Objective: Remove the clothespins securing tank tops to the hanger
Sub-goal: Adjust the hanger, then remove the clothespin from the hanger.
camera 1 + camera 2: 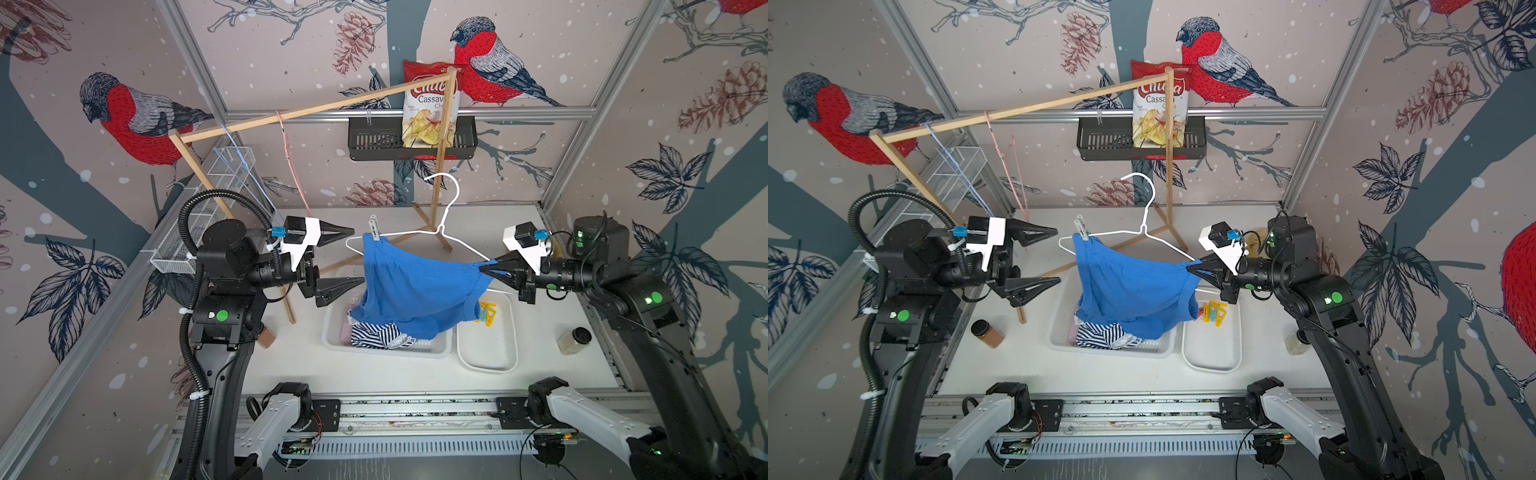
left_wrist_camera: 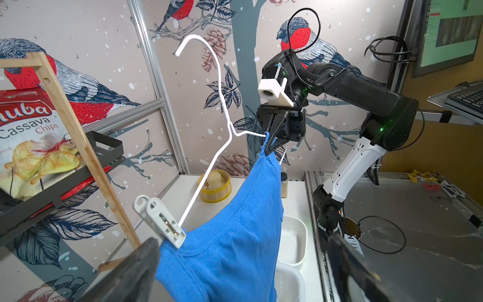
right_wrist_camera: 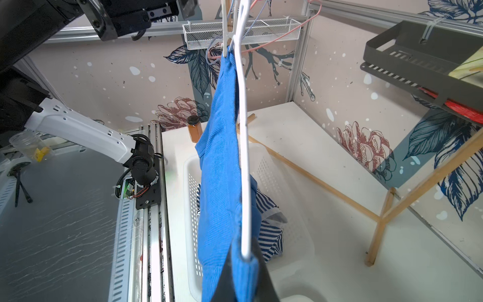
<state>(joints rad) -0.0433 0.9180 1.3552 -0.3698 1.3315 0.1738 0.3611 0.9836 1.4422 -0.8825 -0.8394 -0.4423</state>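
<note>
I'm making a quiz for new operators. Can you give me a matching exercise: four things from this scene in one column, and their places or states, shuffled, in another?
Things
1. grey pin
2. striped top
3. yellow pins
4. left hand

Places or states
A. lying in the basket
B. open wide
C. clipped on the hanger
D. in the tray

Pairs: 1-C, 2-A, 3-D, 4-B
</note>
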